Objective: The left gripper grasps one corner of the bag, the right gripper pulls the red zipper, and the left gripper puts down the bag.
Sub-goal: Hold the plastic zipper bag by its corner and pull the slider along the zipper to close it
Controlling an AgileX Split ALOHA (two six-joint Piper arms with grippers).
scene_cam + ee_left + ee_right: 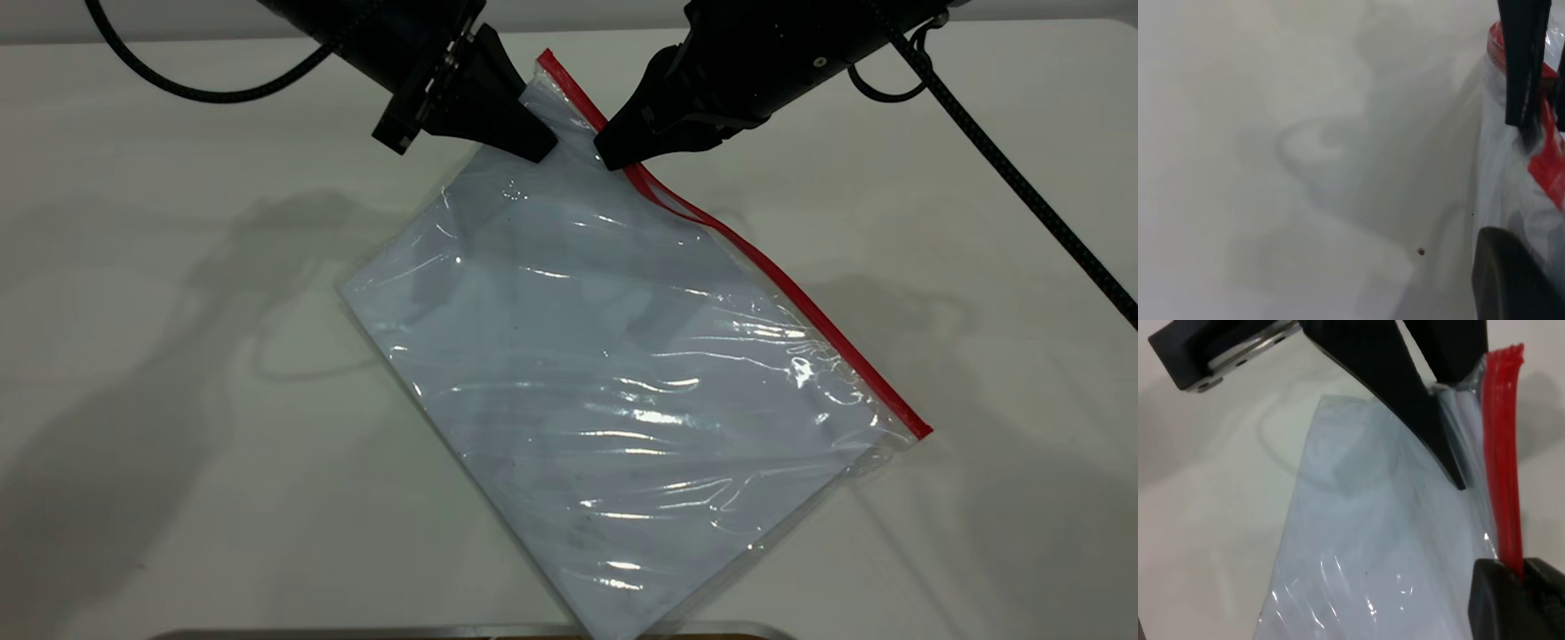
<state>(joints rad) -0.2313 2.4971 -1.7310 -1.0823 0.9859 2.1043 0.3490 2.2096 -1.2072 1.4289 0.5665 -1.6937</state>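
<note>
The bag (605,373) is a clear pouch with pale sheets inside, lying slantwise on the table with its far end lifted. The red zipper (782,284) runs along its right edge. My left gripper (540,147) is shut on the bag just beside the corner of the bag (553,69) where the red strip ends. My right gripper (613,158) is shut on the red zipper a little below that corner. In the right wrist view the zipper (1501,453) runs between my right gripper's fingers (1491,600). The slider tab is hidden.
The white table (178,356) lies all round the bag. A metal edge (444,633) runs along the near side. Black cables (1022,178) hang from both arms at the back. The bag's near corner reaches the front edge.
</note>
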